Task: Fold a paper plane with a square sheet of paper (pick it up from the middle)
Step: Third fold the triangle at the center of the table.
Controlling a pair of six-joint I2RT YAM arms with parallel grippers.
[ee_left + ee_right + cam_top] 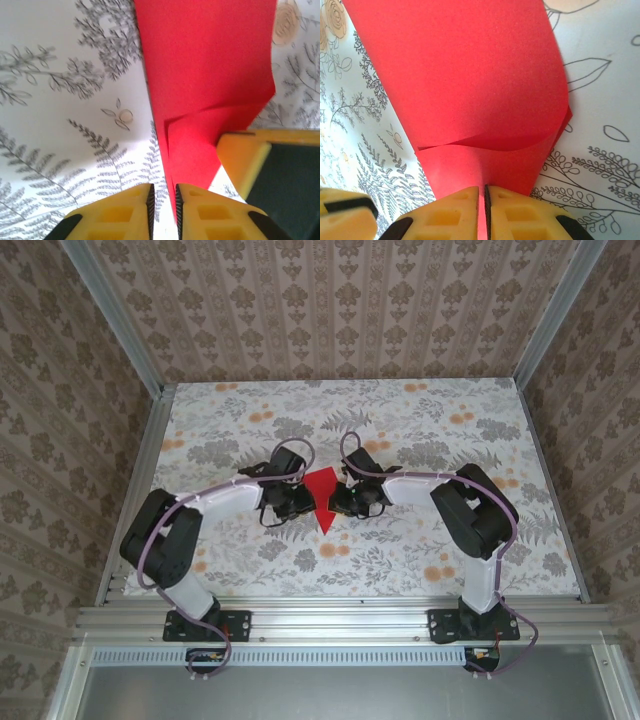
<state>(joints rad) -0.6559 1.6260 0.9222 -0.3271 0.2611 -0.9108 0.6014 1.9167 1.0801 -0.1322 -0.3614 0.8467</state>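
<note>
Half-folded red paper [322, 502] sits at the middle of the table [430, 560], between both grippers. The right gripper [485, 200] is slightly open over the paper. The left gripper [164, 202] has its fingers cracked apart, paper edge in the gap.

Seen from above, two sides of the paper [322, 508] lie hidden under the left gripper [305, 502] and right gripper [340, 502], whose jaws are too small to read. Both wrist views cut the paper off at the top edge. In the right wrist view its near end is hidden behind yellow fingers [455, 215].
</note>
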